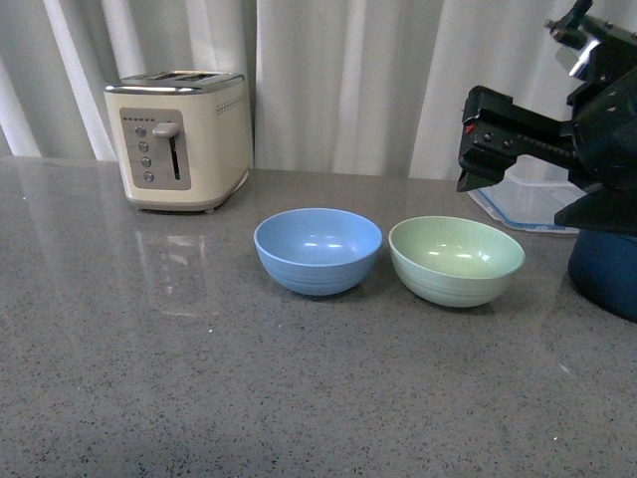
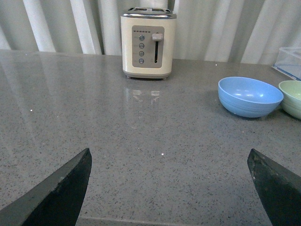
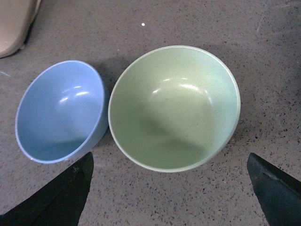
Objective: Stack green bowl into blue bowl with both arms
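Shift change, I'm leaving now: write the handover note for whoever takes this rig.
Left hand: open, empty, over bare table, away from both bowls.
Right hand: open, empty, above the green bowl.
Green bowl and blue bowl: upright, empty, side by side on the table, blue on the robot's left.
Done: nothing gripped or stacked.
Left: lift the green bowl, set it into the blue bowl.
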`<state>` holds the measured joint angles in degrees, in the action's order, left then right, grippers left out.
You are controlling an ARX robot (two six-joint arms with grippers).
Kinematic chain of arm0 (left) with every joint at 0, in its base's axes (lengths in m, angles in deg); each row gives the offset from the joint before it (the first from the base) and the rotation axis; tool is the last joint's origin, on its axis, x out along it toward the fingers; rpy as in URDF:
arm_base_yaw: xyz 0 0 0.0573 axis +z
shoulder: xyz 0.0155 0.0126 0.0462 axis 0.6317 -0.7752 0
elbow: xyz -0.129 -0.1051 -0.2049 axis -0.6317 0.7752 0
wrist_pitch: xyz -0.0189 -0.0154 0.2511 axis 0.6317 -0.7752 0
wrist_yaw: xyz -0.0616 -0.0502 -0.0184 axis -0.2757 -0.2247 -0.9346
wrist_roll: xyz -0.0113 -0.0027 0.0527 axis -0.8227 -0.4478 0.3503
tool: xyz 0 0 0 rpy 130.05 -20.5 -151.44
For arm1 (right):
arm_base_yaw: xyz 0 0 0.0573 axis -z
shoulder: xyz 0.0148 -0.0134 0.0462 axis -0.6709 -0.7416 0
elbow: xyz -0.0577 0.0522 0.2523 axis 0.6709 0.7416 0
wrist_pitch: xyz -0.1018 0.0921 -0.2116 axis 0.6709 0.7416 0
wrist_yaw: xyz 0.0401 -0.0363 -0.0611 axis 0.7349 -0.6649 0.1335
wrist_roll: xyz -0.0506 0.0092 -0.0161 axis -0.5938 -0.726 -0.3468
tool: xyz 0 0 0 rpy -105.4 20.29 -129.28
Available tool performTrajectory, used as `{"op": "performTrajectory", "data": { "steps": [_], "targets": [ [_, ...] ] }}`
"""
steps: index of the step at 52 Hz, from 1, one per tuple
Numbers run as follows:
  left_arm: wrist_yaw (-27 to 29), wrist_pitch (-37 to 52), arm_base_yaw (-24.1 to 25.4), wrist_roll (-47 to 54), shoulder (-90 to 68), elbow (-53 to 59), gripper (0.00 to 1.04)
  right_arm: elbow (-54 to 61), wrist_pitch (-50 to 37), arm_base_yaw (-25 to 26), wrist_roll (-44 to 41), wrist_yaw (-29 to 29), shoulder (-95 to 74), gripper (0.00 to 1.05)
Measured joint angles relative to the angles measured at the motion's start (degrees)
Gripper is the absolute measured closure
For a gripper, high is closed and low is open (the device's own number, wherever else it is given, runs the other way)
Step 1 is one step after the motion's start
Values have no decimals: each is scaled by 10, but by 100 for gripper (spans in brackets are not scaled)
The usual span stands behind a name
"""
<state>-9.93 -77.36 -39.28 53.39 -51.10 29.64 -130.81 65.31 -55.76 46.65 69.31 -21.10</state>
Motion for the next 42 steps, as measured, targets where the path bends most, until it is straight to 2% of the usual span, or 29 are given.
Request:
{"op": "performTrajectory", "data": {
  "steps": [16, 32, 35, 42],
  "targets": [
    [0, 0, 0, 0, 0, 0, 7, -74, 13, 5, 5, -58, -110, 10],
    [0, 0, 0, 0, 0, 0, 7, -113, 22, 28, 3, -79, -179, 10],
    [0, 0, 0, 0, 0, 0, 7, -116, 24, 28, 5, -81, -186, 18],
    [0, 0, 0, 0, 0, 0, 7, -129, 32, 30, 6, -86, -205, 45]
  ]
}}
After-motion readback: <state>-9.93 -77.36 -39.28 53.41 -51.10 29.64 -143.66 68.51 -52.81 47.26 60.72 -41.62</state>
